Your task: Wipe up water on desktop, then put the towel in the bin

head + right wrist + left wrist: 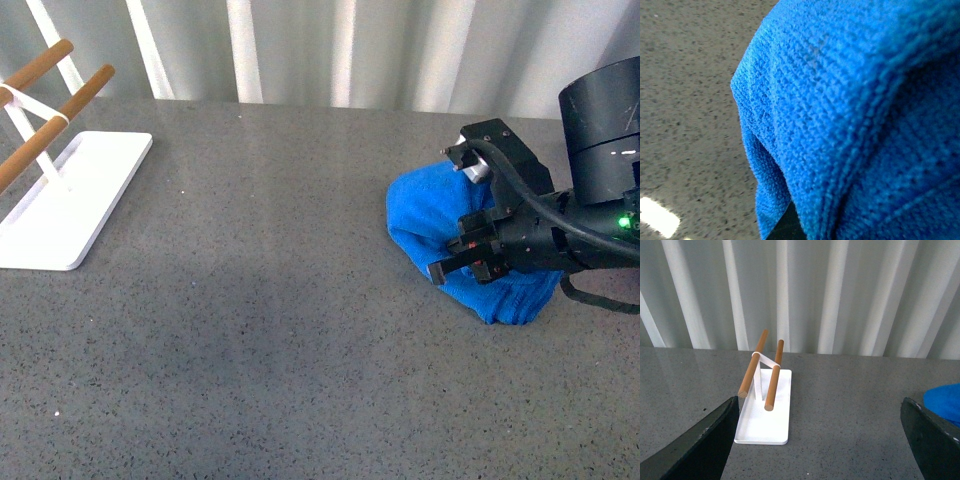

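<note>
Grey speckled stone makes up the desktop (300,200), the biggest thing here, and it spreads out under both sets of jaws. I cannot pick out any water on it; there is only a faint darker patch out in front of the right jaws, and that may be just a shadow. Next in size is the towel (425,215), a bright blue fluffy cloth. It sits bunched in a heap on the desktop right under the right gripper (455,257). The right wrist view is almost filled with blue folds, so the cloth is pressed up close to those jaws. I think the arm sits low on it like this so that it can push the cloth over the stone and soak up the wet. The towel hides part of the jaws, but I can tell that they pinch it. A white rack (765,415) with two wooden bars stands ahead of the left jaws, a little to one side and well apart from them. It has no job in this task. The left gripper (817,450) has its jaws wide apart with nothing between them. It hangs clear of the towel, most likely to keep out of the way. The bin is partly in view at the right edge, behind the right arm.
</note>
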Action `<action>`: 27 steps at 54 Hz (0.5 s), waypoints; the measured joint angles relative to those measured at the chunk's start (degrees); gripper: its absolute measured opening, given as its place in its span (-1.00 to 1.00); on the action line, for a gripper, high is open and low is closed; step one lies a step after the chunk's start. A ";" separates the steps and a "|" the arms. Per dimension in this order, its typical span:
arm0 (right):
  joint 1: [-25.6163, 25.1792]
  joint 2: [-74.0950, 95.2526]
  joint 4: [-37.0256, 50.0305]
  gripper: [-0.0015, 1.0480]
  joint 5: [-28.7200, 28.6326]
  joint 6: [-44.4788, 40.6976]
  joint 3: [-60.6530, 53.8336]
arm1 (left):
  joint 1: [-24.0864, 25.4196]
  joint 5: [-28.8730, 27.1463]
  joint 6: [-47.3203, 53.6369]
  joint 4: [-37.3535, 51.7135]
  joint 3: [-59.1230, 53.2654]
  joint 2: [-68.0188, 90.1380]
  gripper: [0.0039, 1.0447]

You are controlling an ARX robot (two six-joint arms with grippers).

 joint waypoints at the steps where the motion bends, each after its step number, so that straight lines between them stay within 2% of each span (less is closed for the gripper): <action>1: 0.02 -0.35 0.35 -0.94 -0.46 0.68 -0.70 | -0.02 0.00 0.00 0.00 0.00 0.00 0.87; 15: -0.48 -6.16 0.85 -0.94 -1.62 -0.81 -9.86 | 0.00 0.04 0.00 0.00 0.00 0.00 0.87; 21: -3.76 -10.25 -0.57 -0.94 -2.16 -5.03 -14.12 | 0.00 0.02 0.00 0.00 0.00 0.00 0.87; 27: -9.29 -11.63 -1.11 -0.94 -0.87 -9.55 -14.95 | -0.02 0.02 0.00 0.00 0.00 0.00 0.87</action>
